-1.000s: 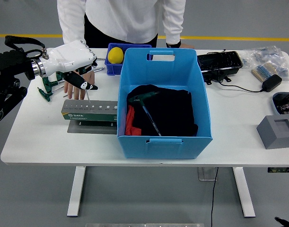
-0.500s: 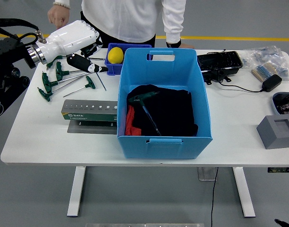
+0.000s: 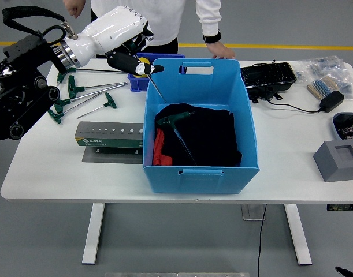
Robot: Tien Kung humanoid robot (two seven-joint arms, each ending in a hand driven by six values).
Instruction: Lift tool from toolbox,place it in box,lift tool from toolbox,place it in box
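My left hand (image 3: 137, 62), white-shelled on a black arm, is shut on a thin T-handle hex key (image 3: 156, 88). It hovers at the back left corner of the blue box (image 3: 196, 172), and the key's shaft slants down over the box's left rim. Inside the box, a green-handled T-key (image 3: 177, 128) lies on black cloth. The green tool rack (image 3: 110, 134) stands left of the box. My right hand's fingertips just show at the bottom right corner of the view.
Several green T-handle keys (image 3: 78, 95) lie loose behind the rack. A small blue bin (image 3: 137, 84) sits behind the box's corner. A person stands at the far side, one hand (image 3: 222, 53) on the table. A black tray (image 3: 267, 76), brush (image 3: 322, 88) and grey block (image 3: 338, 160) are at the right.
My left hand has lifted the key from over the rack and carried it up and right to the box's corner. The person's hand has left the table near the rack.
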